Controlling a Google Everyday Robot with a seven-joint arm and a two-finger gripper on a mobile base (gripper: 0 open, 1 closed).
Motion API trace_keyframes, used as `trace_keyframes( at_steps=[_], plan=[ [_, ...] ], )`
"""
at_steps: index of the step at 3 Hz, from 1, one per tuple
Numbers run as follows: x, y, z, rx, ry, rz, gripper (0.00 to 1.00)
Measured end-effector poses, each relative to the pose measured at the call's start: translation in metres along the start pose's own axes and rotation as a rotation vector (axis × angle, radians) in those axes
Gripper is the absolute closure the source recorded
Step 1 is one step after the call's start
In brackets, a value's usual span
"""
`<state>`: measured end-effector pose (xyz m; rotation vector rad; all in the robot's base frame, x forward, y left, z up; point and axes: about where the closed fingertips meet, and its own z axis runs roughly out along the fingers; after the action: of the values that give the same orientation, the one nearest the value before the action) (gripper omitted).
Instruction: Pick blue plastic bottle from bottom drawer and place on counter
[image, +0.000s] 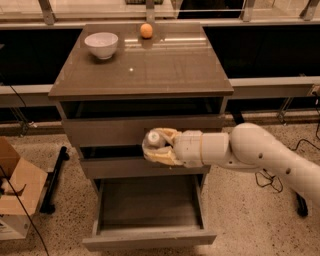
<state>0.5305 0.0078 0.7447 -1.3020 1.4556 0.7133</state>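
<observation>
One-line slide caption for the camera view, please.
Claw holds the blue plastic bottle above the open bottom drawer, below the counter.

**Bowl and ball on my surface**

The surface is a glossy grey-brown slab. It is rectangular and overhangs the cabinet a little at the sides. Two things lie on it, both toward the far edge. A white bowl stands upright near the far left corner. A small orange ball sits to the bowl's right, about midway along the far edge and apart from the bowl. Pale light reflects off the slab beside the ball, and a small bright spot glints nearer the middle. My pincer is below the front edge, before the cabinet, closed around the bottle and apart from the surface.
</observation>
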Motion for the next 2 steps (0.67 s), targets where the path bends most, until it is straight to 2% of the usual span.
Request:
trace_keyframes(
  at_steps=[1,2],
  plan=[
    [-0.0253,-0.0009,-0.0054,0.008,0.019,-0.053,1.00],
    [-0.0232,-0.0006,-0.0044,0.006,0.016,-0.048,1.00]
  ],
)
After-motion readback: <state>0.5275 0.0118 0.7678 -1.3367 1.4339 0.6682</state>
